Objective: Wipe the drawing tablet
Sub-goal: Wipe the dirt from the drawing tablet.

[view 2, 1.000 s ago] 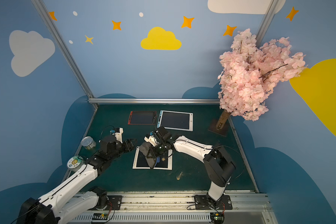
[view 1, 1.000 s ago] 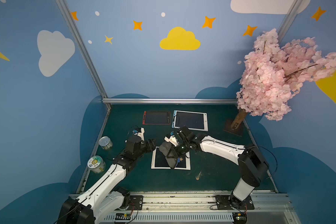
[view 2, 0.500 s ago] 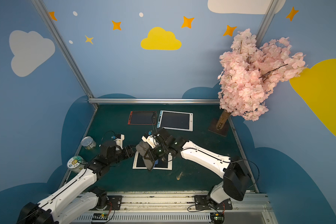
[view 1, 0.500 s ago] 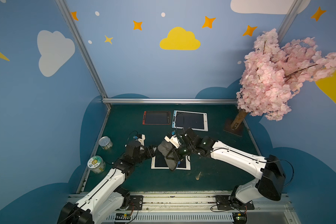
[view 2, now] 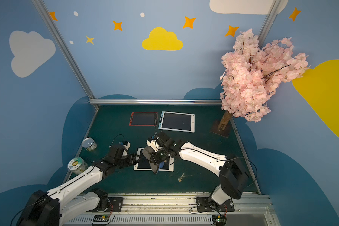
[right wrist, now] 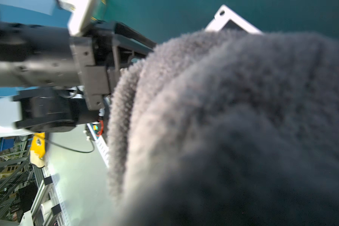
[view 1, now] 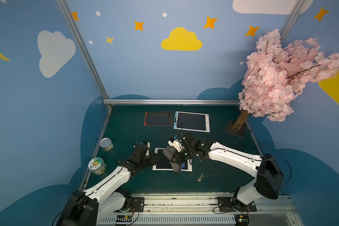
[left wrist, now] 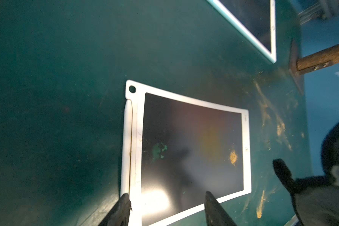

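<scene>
The white-framed drawing tablet (view 1: pixel 161 164) is lying flat on the green table (view 1: pixel 213 176) near the front, between your two arms. Its long side seems to be running from one arm to the other. A green smudge (left wrist: pixel 159 150) and an orange spot (left wrist: pixel 233 156) are showing on its dark screen. Your right gripper (view 1: pixel 181 156) is clamping a grey cloth (right wrist: pixel 243 117) that is hanging over the tablet's middle, so a wiping sweep is looking likeliest. Your left gripper (left wrist: pixel 167 199) is hovering over the left edge, jaws apart and empty.
</scene>
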`<state>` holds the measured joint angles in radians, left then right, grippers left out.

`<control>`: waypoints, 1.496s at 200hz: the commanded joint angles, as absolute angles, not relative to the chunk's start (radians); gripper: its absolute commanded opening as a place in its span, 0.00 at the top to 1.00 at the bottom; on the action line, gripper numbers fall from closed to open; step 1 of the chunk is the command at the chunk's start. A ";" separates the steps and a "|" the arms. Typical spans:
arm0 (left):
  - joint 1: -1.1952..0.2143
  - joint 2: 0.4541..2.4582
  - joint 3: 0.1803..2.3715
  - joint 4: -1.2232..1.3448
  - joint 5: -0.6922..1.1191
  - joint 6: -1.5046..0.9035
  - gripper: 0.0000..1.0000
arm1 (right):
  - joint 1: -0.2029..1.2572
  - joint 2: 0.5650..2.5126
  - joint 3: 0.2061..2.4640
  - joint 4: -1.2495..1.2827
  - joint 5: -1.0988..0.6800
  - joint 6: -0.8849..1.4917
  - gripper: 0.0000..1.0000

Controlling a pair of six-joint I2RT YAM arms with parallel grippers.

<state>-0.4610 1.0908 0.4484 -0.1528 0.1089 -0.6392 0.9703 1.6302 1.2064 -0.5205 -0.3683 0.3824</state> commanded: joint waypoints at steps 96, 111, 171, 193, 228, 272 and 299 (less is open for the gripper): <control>-0.509 1.176 0.518 -0.280 -0.138 -0.532 0.47 | 0.962 1.880 1.376 -0.537 -0.555 0.372 1.00; -0.511 1.196 0.524 -0.274 -0.133 -0.533 0.47 | 0.962 1.882 1.379 -0.537 -0.551 0.372 1.00; -0.512 1.269 0.553 -0.252 -0.123 -0.528 0.47 | 0.956 1.905 1.362 -0.486 -0.560 0.374 1.00; -0.518 1.285 0.560 -0.249 -0.138 -0.525 0.47 | 0.936 1.924 1.358 -0.443 -0.574 0.391 1.00; -0.533 1.330 0.585 -0.260 -0.152 -0.516 0.49 | 0.924 1.969 1.392 -0.446 -0.581 0.388 1.00; -0.546 1.355 0.601 -0.273 -0.163 -0.510 0.50 | 0.914 2.017 1.375 -0.415 -0.597 0.396 1.00; -0.556 1.368 0.607 -0.281 -0.179 -0.510 0.50 | 0.911 2.044 1.363 -0.388 -0.611 0.403 1.00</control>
<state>-0.5468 1.3521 0.5869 -0.2554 -0.1555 -0.5217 0.9173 2.0205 1.3651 -0.4309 -0.5793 0.3931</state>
